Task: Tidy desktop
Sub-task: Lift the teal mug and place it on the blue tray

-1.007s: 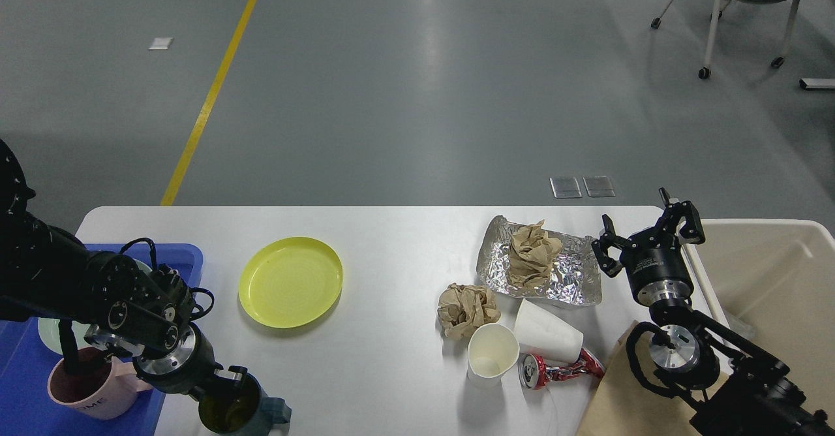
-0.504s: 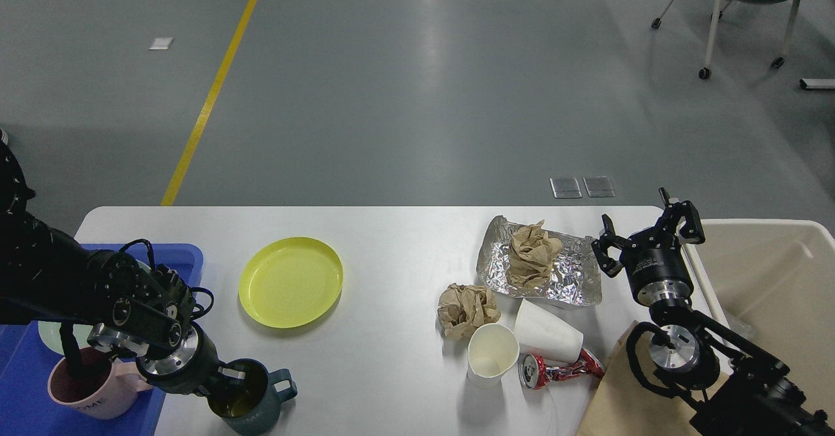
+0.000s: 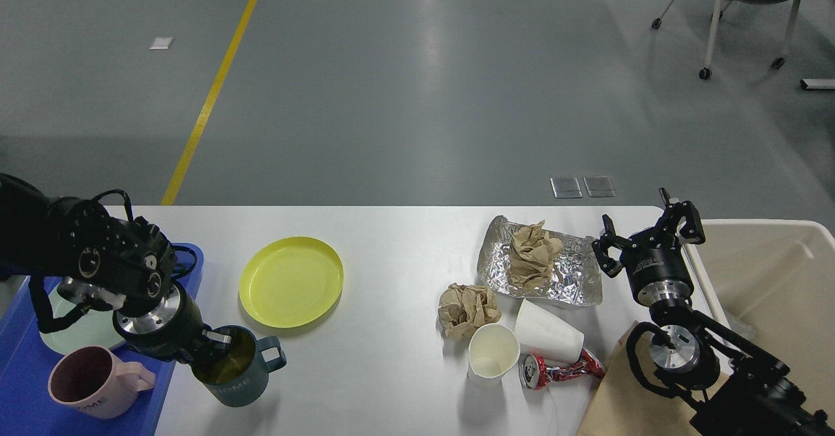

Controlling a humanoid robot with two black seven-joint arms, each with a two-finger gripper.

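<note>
Teal mug (image 3: 236, 367), clamped by left end effector (image 3: 212, 344), beside yellow plate (image 3: 291, 281); right end effector (image 3: 647, 235) apart.

Hidden, cropped and unreadable parts of the head view

The left gripper (image 3: 210, 344) has its fingers (image 3: 217, 338) down at the rim of the dark teal mug (image 3: 236, 371), so their spread is unclear. The blue tray (image 3: 23, 397) and brown paper bag (image 3: 620, 403) run off the bottom edge, the cream bin (image 3: 770, 292) off the right. The left arm covers part of the pale green plate (image 3: 81, 331). The pink mug (image 3: 91, 390) lettering is legible only as "ME". The upright paper cup (image 3: 492, 352) overlaps the tipped one.
</note>
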